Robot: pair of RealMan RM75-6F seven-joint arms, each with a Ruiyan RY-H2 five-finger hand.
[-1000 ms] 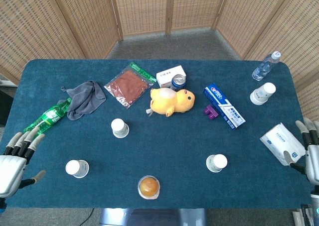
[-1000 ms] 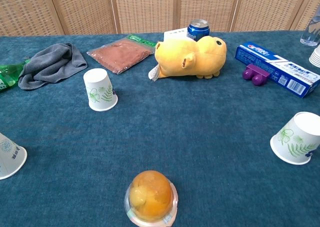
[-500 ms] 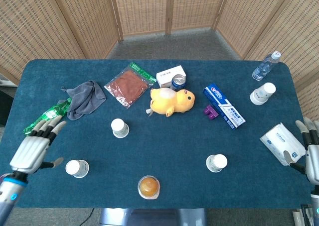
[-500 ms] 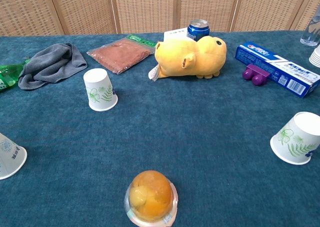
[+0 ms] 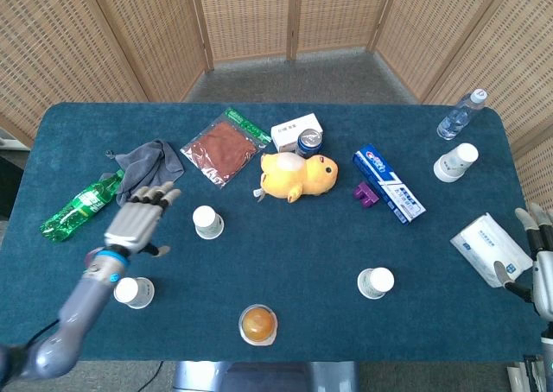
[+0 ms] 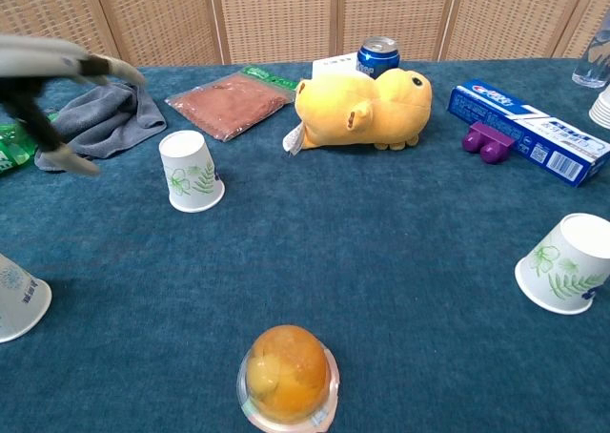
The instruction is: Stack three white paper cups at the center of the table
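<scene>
Three white paper cups with green leaf prints stand upside down on the blue table: one [image 5: 207,222] left of centre, also the cup [image 6: 191,170] in the chest view, one [image 5: 134,293] at the front left [image 6: 19,298], and one [image 5: 376,282] at the front right [image 6: 566,263]. A stack of white cups [image 5: 455,161] stands at the far right. My left hand [image 5: 138,224] hovers open just left of the centre-left cup, fingers spread [image 6: 57,75]. My right hand [image 5: 541,262] stays open at the table's right edge.
A jelly cup [image 5: 258,324] sits at the front centre. Behind are a yellow plush duck [image 5: 298,176], a soda can [image 5: 308,142], a toothpaste box [image 5: 389,184], a purple block [image 5: 365,193], a grey cloth [image 5: 149,171], a green bottle [image 5: 79,205], a snack packet [image 5: 223,149] and a tissue pack [image 5: 488,247].
My left hand has swung from the table's front-left corner inward and forward, now near the centre-left cup and visible in the chest view. The right hand barely moved.
</scene>
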